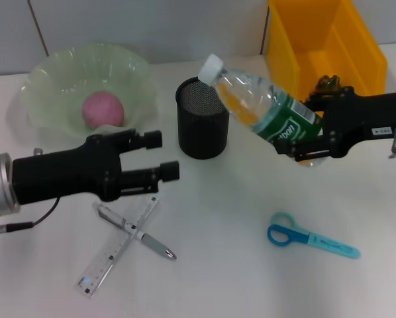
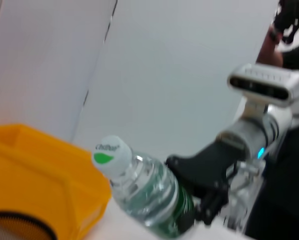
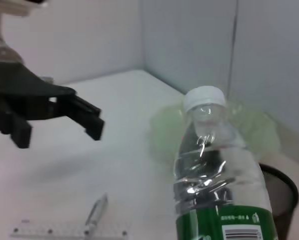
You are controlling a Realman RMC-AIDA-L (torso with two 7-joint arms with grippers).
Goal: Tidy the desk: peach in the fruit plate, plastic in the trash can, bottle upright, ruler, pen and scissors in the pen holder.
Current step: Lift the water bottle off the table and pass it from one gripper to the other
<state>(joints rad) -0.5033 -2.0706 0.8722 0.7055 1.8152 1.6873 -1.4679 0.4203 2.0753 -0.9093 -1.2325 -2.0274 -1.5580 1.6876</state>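
Fingers of the right gripper (image 1: 305, 147) are clamped on the lower body of the bottle (image 1: 264, 109), holding it off the desk (image 1: 238, 278) at a slant, white cap up and toward the pen holder (image 1: 202, 119). That low grip makes sense for the task: it leaves the base free to be set down, and the bottle seems to be partway through being tipped upright. It hangs between the pen holder and the trash can (image 1: 330, 46), with bare desk below to stand it on.

The left gripper (image 1: 159, 156) moves over the desk near the pen holder, its fingers spread apart and holding nothing, still well above the stationery. Below it the ruler (image 1: 115, 248) and the pen (image 1: 137, 232) lie crossed, the pen on top, so the pen looks the easier first pick. The scissors (image 1: 310, 240) lie flat, well apart on the right side. The peach (image 1: 102, 110) already sits in the fruit plate (image 1: 52, 86).
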